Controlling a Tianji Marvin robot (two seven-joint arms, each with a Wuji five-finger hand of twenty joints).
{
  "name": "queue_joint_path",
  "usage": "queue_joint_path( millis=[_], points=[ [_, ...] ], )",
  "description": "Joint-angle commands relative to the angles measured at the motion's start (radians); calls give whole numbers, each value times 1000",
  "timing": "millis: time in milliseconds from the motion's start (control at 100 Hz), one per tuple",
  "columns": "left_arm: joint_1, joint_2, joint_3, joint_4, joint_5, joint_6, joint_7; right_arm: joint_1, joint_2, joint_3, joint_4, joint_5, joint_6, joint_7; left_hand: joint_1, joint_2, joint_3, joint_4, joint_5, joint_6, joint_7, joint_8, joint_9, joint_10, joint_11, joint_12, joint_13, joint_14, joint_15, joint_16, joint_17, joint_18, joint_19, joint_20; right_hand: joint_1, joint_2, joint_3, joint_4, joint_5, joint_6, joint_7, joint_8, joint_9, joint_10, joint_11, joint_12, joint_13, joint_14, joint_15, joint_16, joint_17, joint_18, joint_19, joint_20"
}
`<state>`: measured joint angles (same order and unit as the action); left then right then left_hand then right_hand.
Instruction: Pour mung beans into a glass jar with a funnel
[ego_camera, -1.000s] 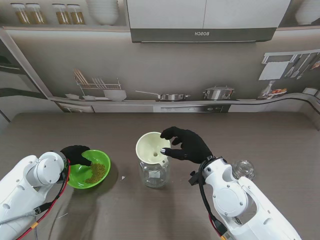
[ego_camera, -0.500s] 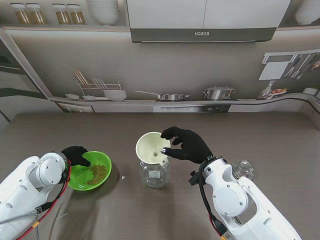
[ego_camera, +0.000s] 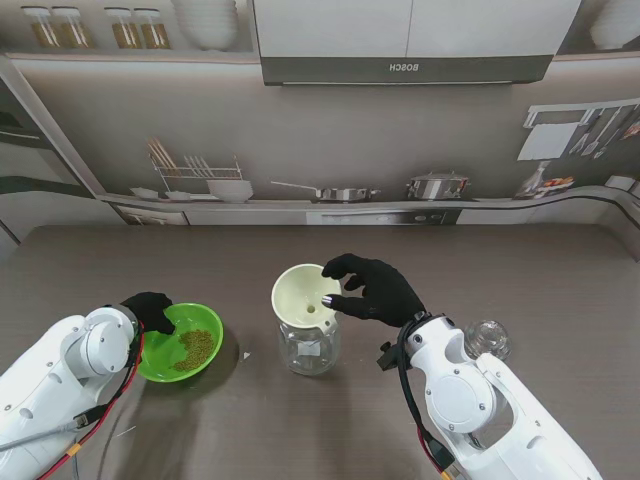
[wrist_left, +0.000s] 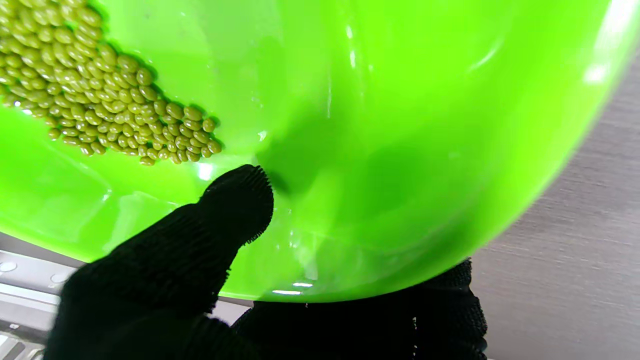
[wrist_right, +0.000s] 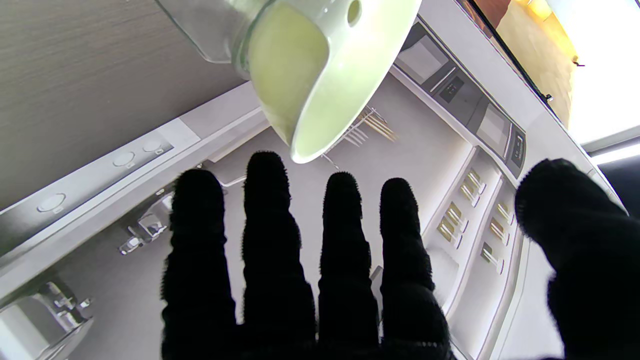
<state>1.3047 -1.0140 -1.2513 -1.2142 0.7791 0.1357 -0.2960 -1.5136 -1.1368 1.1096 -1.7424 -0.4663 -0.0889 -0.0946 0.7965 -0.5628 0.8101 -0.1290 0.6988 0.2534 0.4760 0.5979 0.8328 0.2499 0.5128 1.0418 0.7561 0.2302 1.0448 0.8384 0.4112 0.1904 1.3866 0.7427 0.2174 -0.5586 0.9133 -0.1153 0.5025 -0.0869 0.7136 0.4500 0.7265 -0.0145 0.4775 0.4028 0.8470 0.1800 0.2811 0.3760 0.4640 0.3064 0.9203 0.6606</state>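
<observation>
A bright green bowl (ego_camera: 185, 340) with mung beans (ego_camera: 196, 347) sits on the table at my left. My left hand (ego_camera: 150, 311) pinches its far-left rim: the thumb (wrist_left: 235, 200) presses inside the bowl (wrist_left: 380, 130) beside the beans (wrist_left: 100, 95), the other fingers (wrist_left: 440, 320) lie under the rim. A pale funnel (ego_camera: 305, 294) stands in the mouth of the glass jar (ego_camera: 308, 346) at the table's middle. My right hand (ego_camera: 375, 288) hovers just right of the funnel (wrist_right: 320, 65), fingers (wrist_right: 345, 235) spread, holding nothing.
A glass lid (ego_camera: 486, 339) lies on the table to the right of the jar, beside my right forearm. The table's back edge meets a kitchen backdrop wall (ego_camera: 330, 150).
The green bowl has stayed in about the same place with my left hand on its rim. The right hand has stayed by the funnel.
</observation>
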Motion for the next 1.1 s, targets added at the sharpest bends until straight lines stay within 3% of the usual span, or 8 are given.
queue_joint_path(
  millis=[0,200,320,440,570,710,950,1090],
  points=[
    [11,-8,11,19,3,8,-29,-5,-4,-1,-1,1,1,13,57,-58,-36,-42,35,-63,162,26,55,-7,15,87,47,-18,60,17,28,6,74,25,-13,19,10,24,11,-1,-2,15,18,2,-7,4,21,-17,7,10,5,7,26,1],
    [5,-11,34,34,2,32,-14,-5,-5,1,-1,4,3,14,144,-53,-64,-29,77,-120,418,-16,212,-39,5,196,169,-29,126,9,123,32,133,9,-12,21,12,24,16,1,-1,15,19,4,-7,3,20,-16,7,10,5,6,27,0],
    [3,-14,42,42,-11,41,-5,-5,-5,1,0,6,2,15,177,3,-77,-22,127,-154,538,-30,264,-44,26,209,228,-24,161,5,169,42,173,-2,-13,22,12,24,18,2,-1,14,18,3,-8,3,21,-15,7,10,5,6,27,0],
    [7,-17,41,46,-30,42,4,-4,-5,1,1,9,3,16,202,29,-92,-24,104,-171,569,0,260,-34,55,240,271,-16,189,11,202,33,217,4,-12,24,14,25,23,4,0,14,20,3,-7,3,22,-16,8,10,6,6,28,0],
    [17,-26,27,47,-67,40,33,-4,-5,1,2,15,3,16,230,33,-85,-24,85,-176,602,35,290,-18,75,246,371,-3,217,0,297,55,278,1,-12,26,16,25,31,5,3,14,22,5,-6,4,25,-15,9,11,7,6,29,-1],
    [35,-37,6,47,-91,29,82,-3,-6,0,4,18,4,14,242,1,-12,-38,101,-178,632,41,332,-3,73,246,505,-4,212,-49,433,63,330,-68,-13,30,19,25,36,7,3,13,24,4,-6,3,28,-16,10,11,8,5,30,-2],
    [61,-62,-35,40,-166,44,156,-2,-7,-1,7,27,5,15,246,-42,65,-49,135,-160,639,38,370,19,31,249,515,-13,235,-90,545,75,309,-120,-14,34,22,26,43,10,4,12,26,5,-6,3,28,-17,10,11,8,6,31,-3],
    [68,-73,-54,36,-211,60,179,-2,-7,-2,6,27,6,16,242,-61,87,-51,154,-164,623,29,393,3,-48,184,514,0,40,-228,585,71,181,-164,-14,36,24,26,42,10,3,12,26,5,-6,3,28,-15,10,11,7,7,31,-4]
  ],
)
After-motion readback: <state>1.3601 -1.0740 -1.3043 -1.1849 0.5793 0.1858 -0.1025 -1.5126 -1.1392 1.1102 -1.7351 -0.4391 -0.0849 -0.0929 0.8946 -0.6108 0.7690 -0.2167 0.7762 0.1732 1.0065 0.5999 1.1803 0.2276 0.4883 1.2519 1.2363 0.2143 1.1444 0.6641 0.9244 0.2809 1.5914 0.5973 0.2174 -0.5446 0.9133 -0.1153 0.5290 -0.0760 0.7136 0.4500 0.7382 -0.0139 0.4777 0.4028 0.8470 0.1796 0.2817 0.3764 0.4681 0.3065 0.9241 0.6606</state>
